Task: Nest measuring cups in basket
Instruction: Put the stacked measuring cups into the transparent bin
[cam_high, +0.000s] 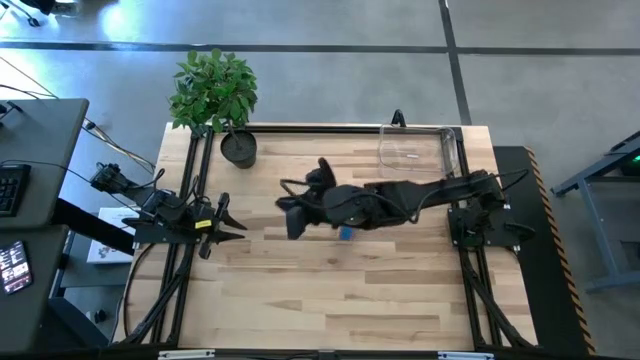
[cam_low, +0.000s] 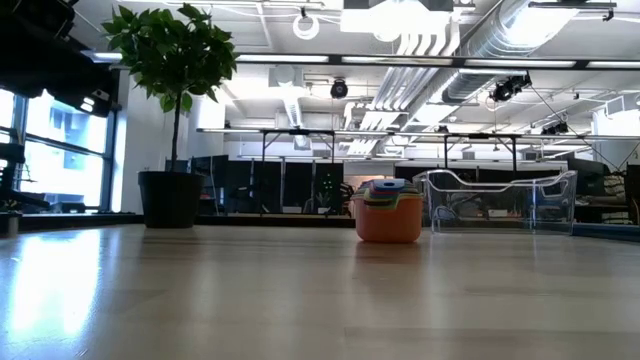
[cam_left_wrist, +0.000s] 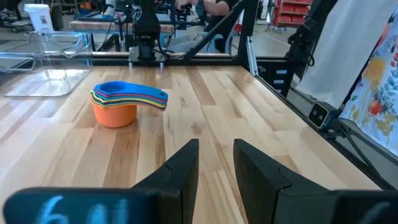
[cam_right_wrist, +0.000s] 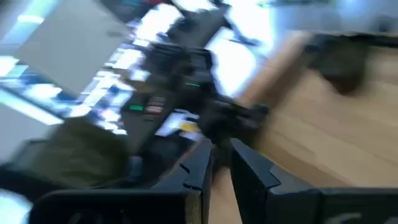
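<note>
The measuring cups (cam_left_wrist: 118, 102) stand nested in one stack on the table, the orange cup at the bottom and a blue one on top, with their handles fanned to one side. In the low view the stack (cam_low: 388, 212) rests on the orange cup's base, left of the basket (cam_low: 500, 200). From above, only a blue bit of the stack (cam_high: 345, 233) shows under my right arm. My right gripper (cam_high: 295, 222) hangs high over mid-table, narrowly open and holding nothing (cam_right_wrist: 221, 149). My left gripper (cam_high: 236, 220) waits open at the table's left side (cam_left_wrist: 216, 149).
The clear basket (cam_high: 415, 150) stands at the far right of the table. A black plant pot (cam_high: 238, 148) with a leafy plant stands at the far left. Bare wood lies between the stack and the near edge.
</note>
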